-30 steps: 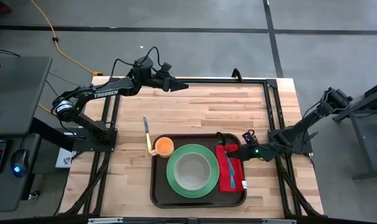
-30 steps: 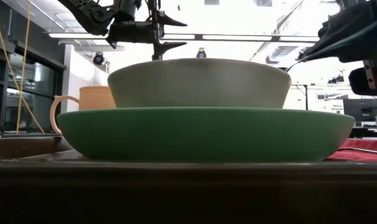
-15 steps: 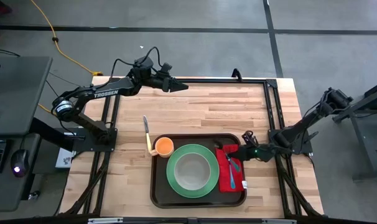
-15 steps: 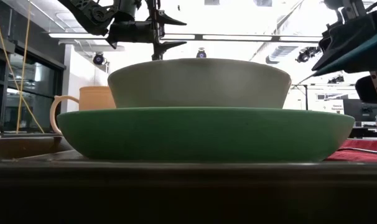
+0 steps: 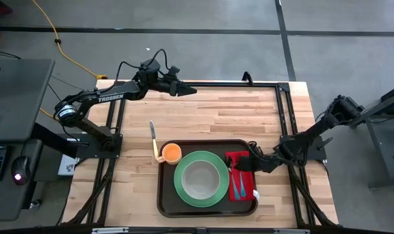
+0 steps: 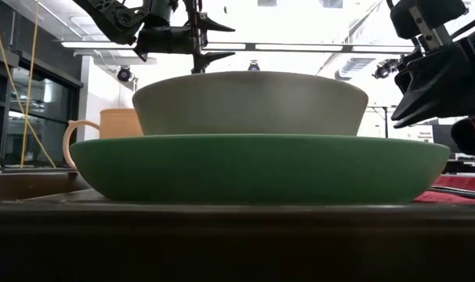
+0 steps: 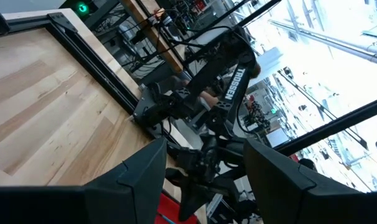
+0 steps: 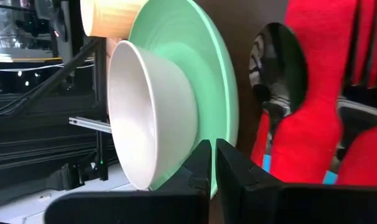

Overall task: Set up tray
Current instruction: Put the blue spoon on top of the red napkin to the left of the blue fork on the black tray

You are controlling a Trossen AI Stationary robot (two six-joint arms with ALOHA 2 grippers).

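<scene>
The dark brown tray [image 5: 163,195] lies near the table's near edge. On it are a green plate [image 5: 183,190] with a pale bowl [image 5: 201,179], an orange cup [image 5: 171,153] and a red napkin [image 5: 249,177]. A spoon [image 5: 234,187] and a second blue-handled utensil [image 5: 243,186] lie on the napkin. My right gripper [image 5: 244,164] is shut and hovers over the napkin's far end, beside the plate [image 8: 207,68] and spoon [image 8: 279,62]. My left gripper [image 5: 186,90] is open and raised near the far edge.
A knife [image 5: 153,138] lies on the bare wood left of the tray, by the cup. In the low view the bowl [image 6: 249,106] and plate [image 6: 261,168] fill the foreground, and my right gripper [image 6: 433,74] hangs above them. Open wood lies between the tray and the far edge.
My right gripper has moved toward the near edge over the napkin. A second ago the spoon stuck out from its fingers in the low view. It no longer shows there and now lies along the napkin's left side, next to the other utensil.
</scene>
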